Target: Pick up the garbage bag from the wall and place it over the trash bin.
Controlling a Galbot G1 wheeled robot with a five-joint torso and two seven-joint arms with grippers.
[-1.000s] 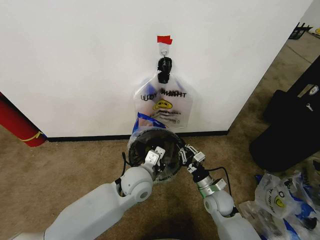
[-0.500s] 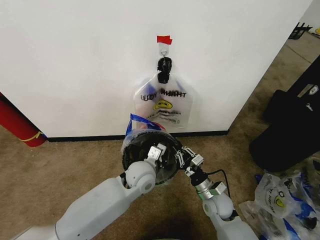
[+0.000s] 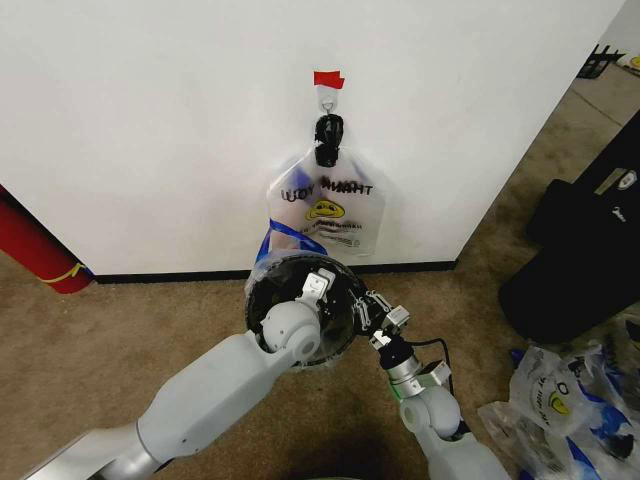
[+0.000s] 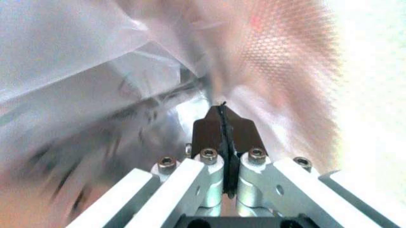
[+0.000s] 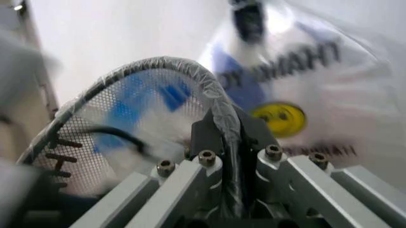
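Head view: the wall (image 3: 150,120) is plain white, with a lettered whitish bag (image 3: 328,208) hanging from its hook. At six o'clock below that bag stands the round wire-mesh trash bin (image 3: 268,290), with the thin, see-through, blue-patched garbage bag (image 3: 283,240) draped into it. The left gripper (image 3: 320,285) is pressed together inside the film. The right gripper (image 3: 372,312), at the bin's three o'clock, pinches the film-wrapped rim.

trash bin (image 3: 300,310) against wall (image 3: 150,130), carpet (image 3: 120,340) open
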